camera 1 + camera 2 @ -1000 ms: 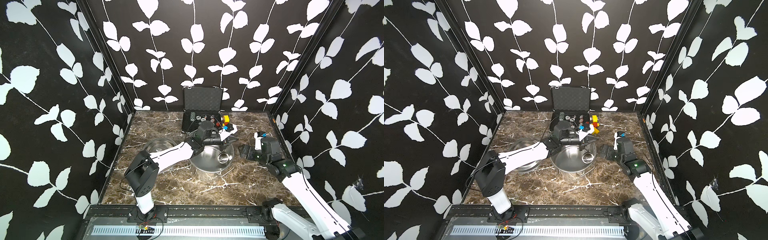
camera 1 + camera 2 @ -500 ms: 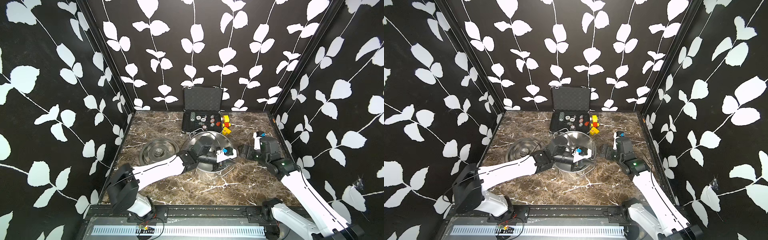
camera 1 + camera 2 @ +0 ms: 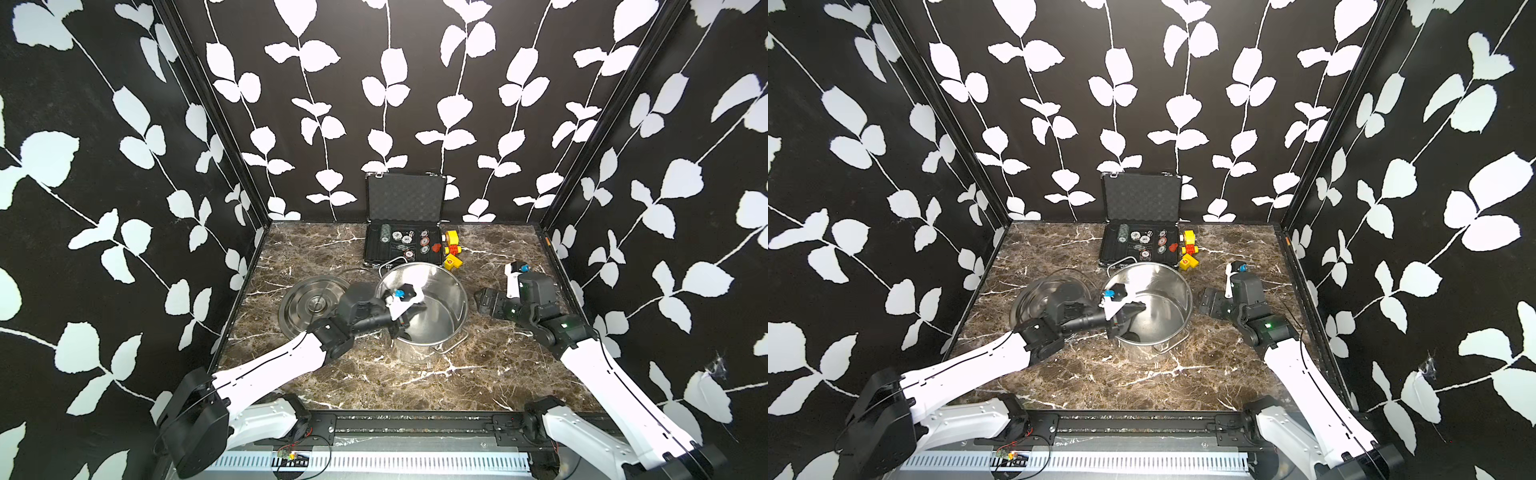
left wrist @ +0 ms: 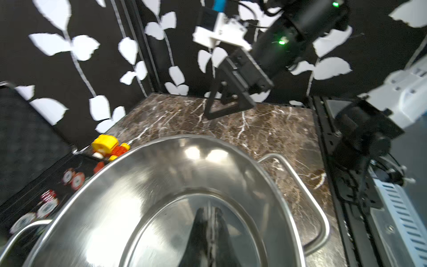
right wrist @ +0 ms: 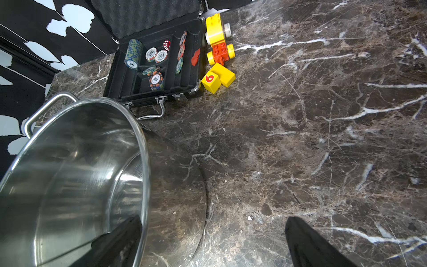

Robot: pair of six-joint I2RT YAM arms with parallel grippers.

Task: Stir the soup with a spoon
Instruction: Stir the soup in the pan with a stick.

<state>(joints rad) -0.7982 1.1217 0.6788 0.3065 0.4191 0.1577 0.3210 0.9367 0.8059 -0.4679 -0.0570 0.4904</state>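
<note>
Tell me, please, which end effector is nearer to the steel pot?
Left. The left end effector, shut, is held over the steel pot; the right end effector hangs open outside it, beside the pot's wall.

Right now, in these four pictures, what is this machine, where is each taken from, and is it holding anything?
It is a robot with two arms, each ending in a two-fingered gripper. Two pictures look down from overhead; two come from wrist cameras. On the marble table are a steel pot, seemingly empty, its lid beside it, an open case of poker chips and toy blocks. The left gripper is shut over the pot; whether it grips the spoon I cannot tell. The right gripper hangs open beside the pot, holding nothing.
</note>
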